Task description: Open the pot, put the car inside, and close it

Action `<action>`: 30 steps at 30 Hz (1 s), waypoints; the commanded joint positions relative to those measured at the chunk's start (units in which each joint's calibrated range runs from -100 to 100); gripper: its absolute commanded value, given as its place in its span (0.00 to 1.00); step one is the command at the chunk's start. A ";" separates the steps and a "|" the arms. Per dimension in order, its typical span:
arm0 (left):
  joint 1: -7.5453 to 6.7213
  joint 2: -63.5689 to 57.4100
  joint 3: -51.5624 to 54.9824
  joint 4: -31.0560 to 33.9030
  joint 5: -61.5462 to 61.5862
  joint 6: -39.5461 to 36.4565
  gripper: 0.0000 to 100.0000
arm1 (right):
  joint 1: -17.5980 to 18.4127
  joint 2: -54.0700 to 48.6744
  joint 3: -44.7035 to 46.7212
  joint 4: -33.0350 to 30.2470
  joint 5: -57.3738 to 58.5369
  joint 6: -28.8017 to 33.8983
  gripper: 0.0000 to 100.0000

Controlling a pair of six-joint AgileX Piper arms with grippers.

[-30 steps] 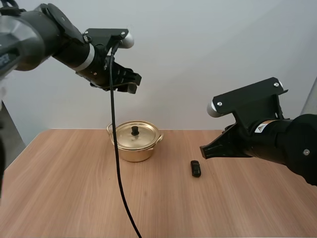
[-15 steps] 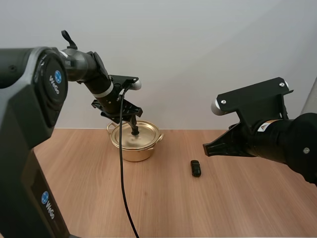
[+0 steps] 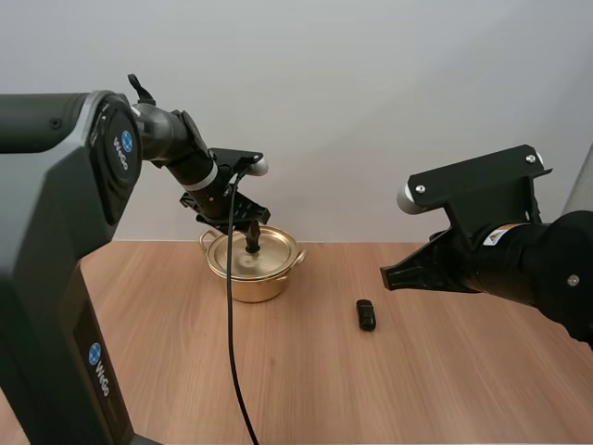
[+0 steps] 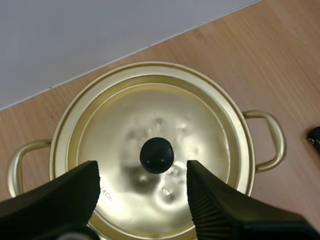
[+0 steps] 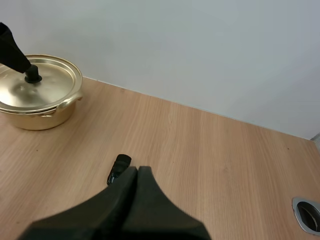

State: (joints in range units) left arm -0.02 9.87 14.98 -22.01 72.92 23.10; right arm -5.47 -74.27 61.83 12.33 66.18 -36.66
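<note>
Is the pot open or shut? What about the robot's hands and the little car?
Round gold metal pot: closed, lid on.
Gold lid with black knob: on the pot, not gripped.
Small black toy car: lying on the table, outside the pot.
Left hand: open, fingers either side of the knob.
Right hand: shut, holding nothing.

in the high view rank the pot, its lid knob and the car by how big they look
1. pot: largest by far
2. car: small, yet longer than the knob
3. lid knob: smallest, less sure since the left gripper partly hides it
</note>
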 commanded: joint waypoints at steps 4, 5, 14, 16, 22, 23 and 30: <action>-0.09 0.78 -0.11 -0.07 -1.37 0.38 0.82 | -0.26 0.03 -0.05 0.07 -0.02 -0.03 0.00; -0.37 0.78 -0.11 -0.07 -1.52 0.70 0.81 | -0.34 0.03 -0.05 0.20 -0.02 -0.03 0.00; -3.48 1.41 -0.11 2.68 -6.06 -0.41 0.81 | -0.69 0.03 -0.05 0.20 0.42 -0.20 0.00; -3.74 2.18 -0.11 6.58 -7.22 -2.39 0.81 | -0.69 0.03 -0.05 0.20 0.42 -0.20 0.00; -3.81 4.00 -0.11 9.42 -9.03 -3.88 0.80 | -0.69 0.03 -0.05 0.20 0.42 -0.20 0.00; -3.81 4.04 -0.11 9.08 -9.44 -3.61 0.78 | -0.69 0.03 -0.05 0.20 0.42 -0.20 0.00; -3.82 4.31 -0.11 8.63 -9.56 -1.34 0.00 | -0.69 0.92 -0.05 0.20 0.42 -0.20 0.00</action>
State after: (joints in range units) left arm -3.82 14.18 14.86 -13.08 63.05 20.78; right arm -6.18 -73.62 61.83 12.56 66.50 -36.85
